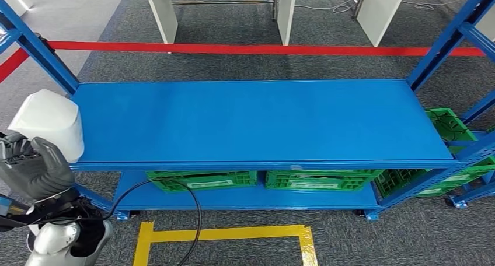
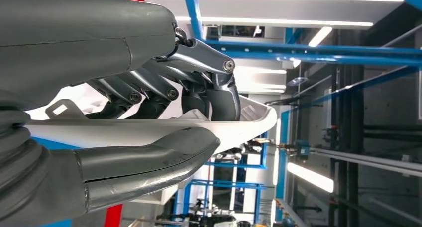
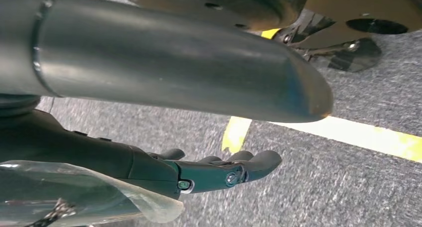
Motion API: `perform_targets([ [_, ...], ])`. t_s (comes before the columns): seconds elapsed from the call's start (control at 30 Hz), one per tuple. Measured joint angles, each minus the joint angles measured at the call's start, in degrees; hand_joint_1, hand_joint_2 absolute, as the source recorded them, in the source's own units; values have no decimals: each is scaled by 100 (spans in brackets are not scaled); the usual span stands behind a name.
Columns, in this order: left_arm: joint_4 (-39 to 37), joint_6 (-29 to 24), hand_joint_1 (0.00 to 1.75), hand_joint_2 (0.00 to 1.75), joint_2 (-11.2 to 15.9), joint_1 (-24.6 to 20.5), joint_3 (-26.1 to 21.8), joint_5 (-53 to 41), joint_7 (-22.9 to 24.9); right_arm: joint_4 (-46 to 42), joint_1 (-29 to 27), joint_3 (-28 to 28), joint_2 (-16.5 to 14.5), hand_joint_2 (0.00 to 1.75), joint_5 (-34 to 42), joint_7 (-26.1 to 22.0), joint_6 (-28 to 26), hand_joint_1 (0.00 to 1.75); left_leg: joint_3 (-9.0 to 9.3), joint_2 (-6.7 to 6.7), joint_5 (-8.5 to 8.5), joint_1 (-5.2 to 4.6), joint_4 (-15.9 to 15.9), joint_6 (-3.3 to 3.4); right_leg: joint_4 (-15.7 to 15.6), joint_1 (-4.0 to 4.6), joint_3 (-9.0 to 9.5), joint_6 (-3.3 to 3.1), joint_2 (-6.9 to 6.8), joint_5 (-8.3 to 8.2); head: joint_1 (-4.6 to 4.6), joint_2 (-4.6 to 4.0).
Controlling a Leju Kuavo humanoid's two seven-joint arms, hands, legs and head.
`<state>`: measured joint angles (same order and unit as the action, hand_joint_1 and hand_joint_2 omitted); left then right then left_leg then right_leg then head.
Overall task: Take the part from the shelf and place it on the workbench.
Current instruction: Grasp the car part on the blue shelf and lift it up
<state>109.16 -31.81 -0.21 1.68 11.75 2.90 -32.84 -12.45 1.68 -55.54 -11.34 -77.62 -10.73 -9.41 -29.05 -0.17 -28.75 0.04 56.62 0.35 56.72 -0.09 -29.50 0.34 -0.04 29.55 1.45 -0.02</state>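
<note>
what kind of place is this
Probably a factory or warehouse floor: a blue steel shelf rack, green crates on its lower level, and yellow floor tape on grey carpet.

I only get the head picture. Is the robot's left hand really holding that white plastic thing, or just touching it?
Observer: Holding it. In the left wrist view the left hand has its dark fingers curled over one face of the white plastic part and its thick grey thumb under the other.
Operator: Where's the other hand? I don't see it.
Observer: The right hand hangs over grey carpet, holding nothing, near a yellow tape line.
Operator: Are its fingers squeezed shut?
Observer: No, they reach out fairly straight, not curled in.
</note>
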Motion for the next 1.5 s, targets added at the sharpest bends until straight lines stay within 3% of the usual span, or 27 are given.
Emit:
perform_targets([
  [0.2, 296, 164, 175, 175, -3, 377, -1, -63, -82, -12, -13, -153, -1, 0, 121, -186, 66, 0, -1, 0, -2, -8, 8, 3, -3, -8, 0, 3, -1, -2, 2, 0],
  [0.43, 513, 487, 175, 175, 1, 585, 86, -87, 55, -54, -13, -179, -36, 0, 1, 18, -293, 0, -29, -1, -13, -17, 50, 23, -4, -19, -10, 34, -2, -18, 2, 0],
  [0.53, 556, 544, 175, 175, 2, 625, 155, -98, 74, -54, -13, -189, -58, 0, -20, 90, -293, 0, -53, -1, -18, -24, 78, 61, -10, -26, -16, 64, -2, -33, 2, 0],
  [0.63, 602, 575, 175, 175, -1, 648, 197, -102, 81, -55, -13, -194, -80, 0, -54, 163, -290, 0, -41, 11, 46, 0, -14, 144, 20, -31, -65, 122, -1, 1, -2, 0],
  [0.7, 619, 590, 175, 175, -3, 657, 234, -115, 88, -57, -15, -194, -83, 0, -80, 239, -295, 0, -29, 27, 96, 31, -92, 195, 409, -37, -279, 158, 1, 236, -15, 0],
  [0.77, 620, 604, 175, 175, -4, 680, 283, -133, 102, -58, -26, -194, -83, 0, -108, 316, -301, 0, -41, 35, 102, 31, -95, 204, 1195, -52, -670, 194, 2, 575, -22, 0],
  [0.8, 619, 613, 175, 175, -5, 691, 306, -139, 110, -58, -35, -194, -83, 0, -123, 352, -303, 0, -42, 36, 99, 33, -91, 201, 1518, -63, -845, 212, 1, 656, -22, 0],
  [0.83, 619, 621, 175, 175, -6, 699, 325, -144, 115, -58, -45, -194, -83, 0, -136, 386, -307, 0, -38, 37, 93, 38, -88, 192, 1650, -74, -932, 229, 0, 622, -22, 0],
  [0.87, 619, 628, 175, 175, -7, 701, 336, -150, 118, -59, -53, -194, -83, 0, -144, 417, -311, 0, -28, 34, 81, 46, -80, 175, 1533, -88, -902, 242, -2, 467, -22, 0],
  [0.93, 620, 631, 175, 175, -15, 702, 351, -169, 119, -60, -58, -194, -84, 0, -156, 464, -316, 0, -10, 27, 32, 66, -38, 115, 804, -122, -586, 272, -4, 42, -23, 0],
  [0.97, 621, 623, 175, 175, -23, 700, 355, -182, 117, -61, -55, -194, -88, 0, -163, 476, -317, 0, -20, 22, 2, 62, 7, 76, 455, -128, -416, 267, 2, -76, -31, 0],
  [1.03, 626, 599, 175, 175, -43, 698, 374, -205, 110, -64, -51, -193, -97, 0, -177, 486, -324, 0, -62, 18, -28, 46, 72, 9, 168, -116, -274, 211, 19, -91, -28, 0],
  [1.1, 633, 574, 175, 175, -54, 697, 403, -217, 104, -67, -64, -193, -103, 0, -183, 491, -331, 0, -85, 17, -24, 51, 86, -38, 172, -95, -285, 123, 27, -83, -10, 0],
  [1.17, 636, 555, 175, 175, -56, 694, 426, -222, 101, -68, -77, -195, -108, 0, -185, 493, -331, 0, -134, 17, -129, 68, 211, -84, 167, -98, -283, 53, 22, -89, 4, 0],
  [1.2, 637, 540, 175, 175, -60, 690, 433, -223, 100, -68, -75, -196, -111, 0, -186, 493, -332, 0, -227, 17, -268, 70, 432, -105, 163, -105, -278, 19, 17, -96, 9, 0],
  [1.27, 638, 477, 175, 175, -79, 682, 440, -224, 98, -69, -67, -196, -113, 0, -188, 491, -333, 0, -562, 17, -640, 71, 1178, -125, 165, -96, -277, -21, 7, -105, 20, 0],
  [1.33, 637, 380, 175, 175, -107, 678, 446, -232, 98, -69, -67, -196, -114, 0, -191, 484, -338, 0, -813, 17, -803, 70, 1719, -113, 168, -74, -278, -34, 4, -109, 19, 0],
  [1.37, 636, 333, 175, 175, -120, 675, 448, -242, 98, -69, -68, -197, -116, 0, -193, 479, -340, 0, -803, 17, -713, 67, 1690, -93, 169, -62, -276, -35, 7, -111, 19, 0],
  [1.4, 636, 291, 175, 175, -133, 667, 449, -255, 97, -69, -68, -197, -121, 0, -198, 476, -342, 0, -686, 16, -519, 59, 1430, -60, 169, -51, -271, -36, 12, -111, 18, 0],
  [1.47, 636, 215, 175, 175, -156, 636, 450, -286, 98, -69, -63, -198, -142, 0, -211, 473, -342, 0, -338, 11, -121, 26, 663, 23, 173, -30, -269, -30, 20, -116, 16, 0],
  [1.5, 637, 179, 175, 175, -166, 618, 452, -303, 97, -70, -55, -198, -152, 0, -218, 472, -342, 0, -214, 7, -9, 6, 374, 51, 178, -23, -281, -17, 20, -126, 17, 0],
])
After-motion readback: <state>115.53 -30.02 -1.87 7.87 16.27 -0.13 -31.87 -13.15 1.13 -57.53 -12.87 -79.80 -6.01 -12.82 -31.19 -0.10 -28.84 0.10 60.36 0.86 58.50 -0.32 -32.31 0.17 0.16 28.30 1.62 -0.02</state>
